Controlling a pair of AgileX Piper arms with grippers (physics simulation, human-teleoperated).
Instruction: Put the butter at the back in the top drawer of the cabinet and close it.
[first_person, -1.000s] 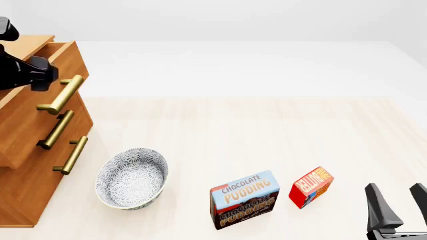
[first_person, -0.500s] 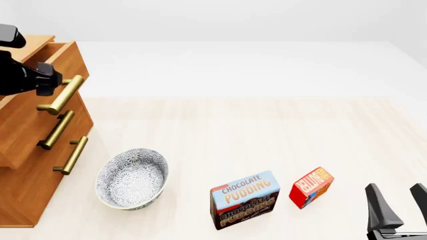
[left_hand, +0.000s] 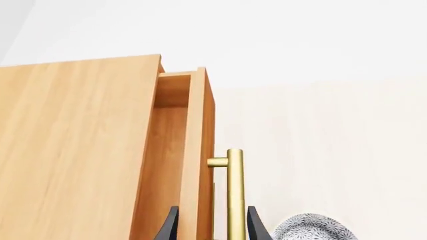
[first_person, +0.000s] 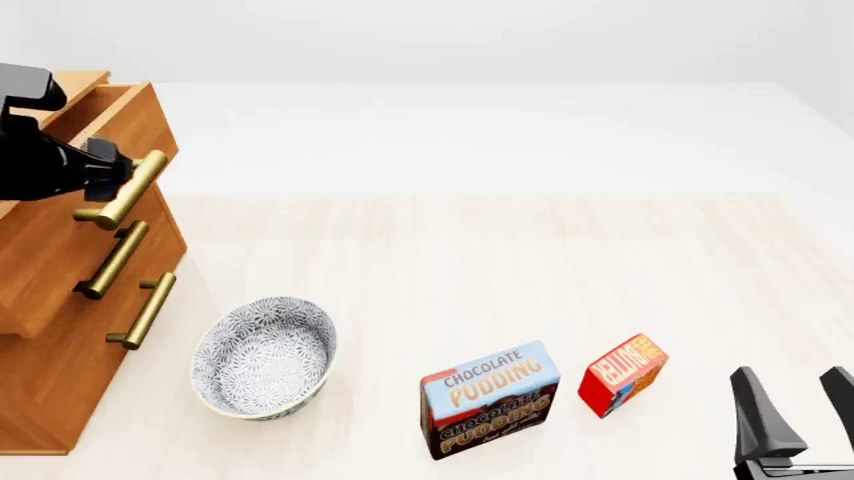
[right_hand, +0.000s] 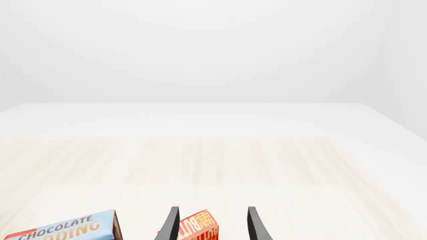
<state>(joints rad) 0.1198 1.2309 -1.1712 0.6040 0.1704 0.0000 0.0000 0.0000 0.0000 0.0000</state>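
Observation:
The butter (first_person: 622, 374), a small red-orange box, stands on the table near the front right; the right wrist view shows the butter (right_hand: 199, 228) ahead between the finger lines. My right gripper (first_person: 801, 408) is open, low and right of it, apart from it. The cabinet (first_person: 40, 330) stands at the far left with its top drawer (first_person: 150, 125) pulled out a little. My left gripper (first_person: 112, 170) is at that drawer's brass handle (first_person: 127, 190). In the left wrist view the left gripper (left_hand: 211, 229) is open, its fingers (left_hand: 253, 227) straddling the handle (left_hand: 235, 195) and drawer front (left_hand: 203, 150).
A blue-and-brown chocolate pudding box (first_person: 489, 398) stands just left of the butter. A patterned grey bowl (first_person: 263, 356) sits in front of the cabinet's lower drawers. Light wooden table (first_person: 467, 260) stretches between the cabinet and the boxes.
My left gripper has moved right and slightly down onto the top drawer's handle. The drawer, the boxes and the right arm have not moved.

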